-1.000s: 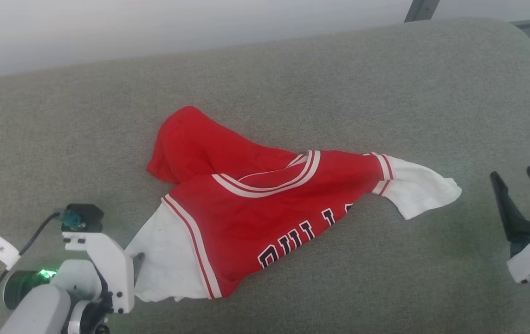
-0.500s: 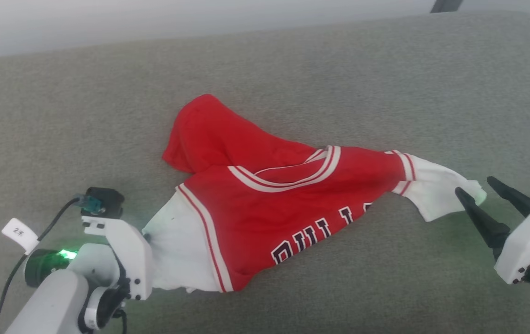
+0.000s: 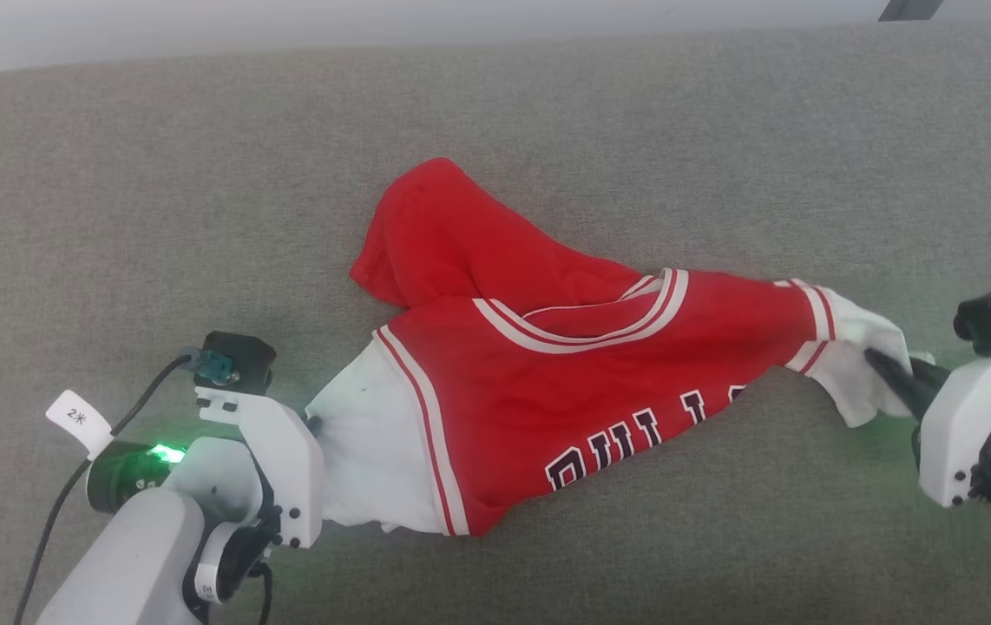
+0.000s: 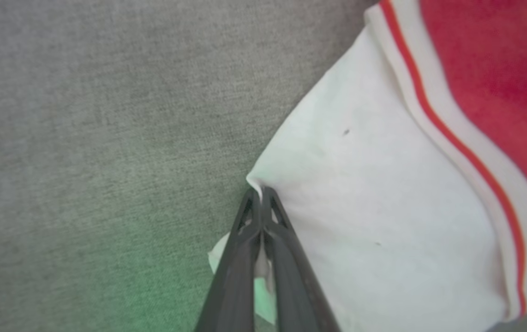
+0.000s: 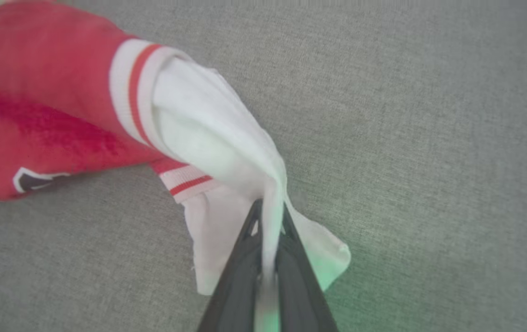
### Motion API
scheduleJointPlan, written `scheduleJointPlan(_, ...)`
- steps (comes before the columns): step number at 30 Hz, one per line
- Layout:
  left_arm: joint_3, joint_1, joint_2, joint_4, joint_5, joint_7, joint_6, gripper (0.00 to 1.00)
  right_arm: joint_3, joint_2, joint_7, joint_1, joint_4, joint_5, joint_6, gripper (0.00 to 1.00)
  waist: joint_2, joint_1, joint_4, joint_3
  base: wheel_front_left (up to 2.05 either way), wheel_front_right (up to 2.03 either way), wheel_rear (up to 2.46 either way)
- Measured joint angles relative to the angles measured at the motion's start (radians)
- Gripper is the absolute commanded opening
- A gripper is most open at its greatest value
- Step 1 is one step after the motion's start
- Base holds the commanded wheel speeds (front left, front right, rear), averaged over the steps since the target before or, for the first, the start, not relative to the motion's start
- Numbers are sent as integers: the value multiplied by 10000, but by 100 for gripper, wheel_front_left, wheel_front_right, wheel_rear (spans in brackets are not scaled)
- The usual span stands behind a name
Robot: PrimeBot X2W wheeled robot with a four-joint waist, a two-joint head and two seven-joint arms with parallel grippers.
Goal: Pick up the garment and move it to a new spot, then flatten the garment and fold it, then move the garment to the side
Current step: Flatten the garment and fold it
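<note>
The garment (image 3: pixel 565 373) is a small red jersey with white sleeves, red-and-white stripe trim and dark lettering, lying crumpled on the grey fabric surface (image 3: pixel 548 113). My left gripper (image 3: pixel 313 425) is shut on the edge of the white left sleeve (image 4: pixel 360 207), its fingertips (image 4: pixel 260 196) pinching the cloth. At the other end my right gripper (image 3: pixel 882 360) is shut on the white right sleeve (image 5: pixel 226 152), which bunches into a fold between its fingers (image 5: pixel 268 221). The jersey stretches between both grippers, its red body (image 5: pixel 37 106) wrinkled.
The grey fabric surface spreads all around the garment. Its far edge meets a pale wall (image 3: pixel 287 22) at the top. A white tag (image 3: pixel 79 421) hangs on the cable by my left wrist.
The head camera has shifted. My right gripper, open and apart from the garment one second ago, has moved in to the white right sleeve and shut on it. The left gripper has just shut on the left sleeve.
</note>
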Motion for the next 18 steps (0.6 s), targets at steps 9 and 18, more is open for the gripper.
scheduleJointPlan(9, -136, -323, 182, -558, 98, 353, 8, 0, 234, -364, -31, -875, -128, 481, 0, 0, 0, 0, 21, -201, 0, 0, 0)
scheduleJointPlan(18, 150, -1610, 1028, -1733, 382, 1375, 130, 0, 157, -754, 35, -1883, -965, 665, 0, 0, 0, -1, -56, -610, 0, 0, 0)
